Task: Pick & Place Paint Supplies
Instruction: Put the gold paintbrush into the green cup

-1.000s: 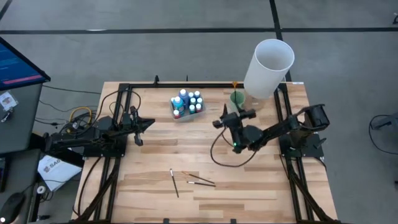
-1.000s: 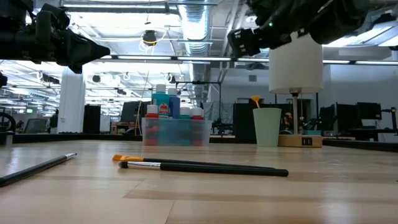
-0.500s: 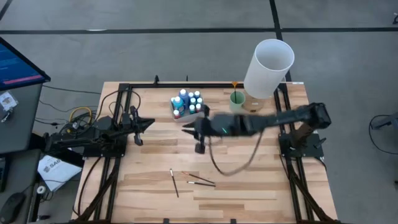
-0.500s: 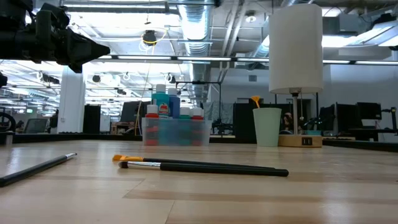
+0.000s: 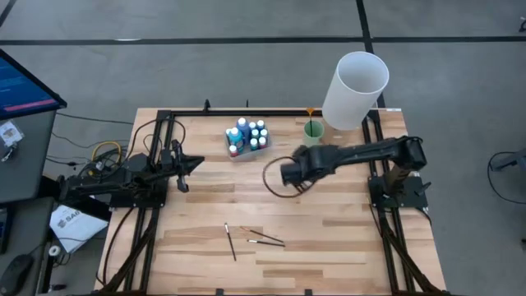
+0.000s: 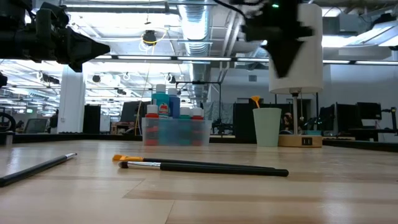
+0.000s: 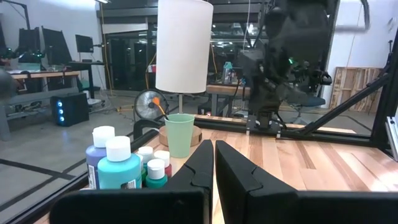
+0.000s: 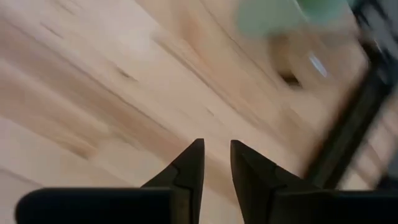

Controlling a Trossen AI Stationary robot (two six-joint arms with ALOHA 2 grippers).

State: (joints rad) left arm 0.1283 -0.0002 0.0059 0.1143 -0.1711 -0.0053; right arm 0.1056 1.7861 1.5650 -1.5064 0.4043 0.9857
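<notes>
Right pincer [image 8: 215, 163] empty, slightly apart, above bare table [image 8: 93, 93].

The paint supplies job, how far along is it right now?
Done: the paint bottles sit grouped in a clear tray; one orange brush stands in the green cup. In hand: nothing; the right tool hangs empty above mid-table, the left tool waits shut. Left: three brushes lie on the table.
</notes>
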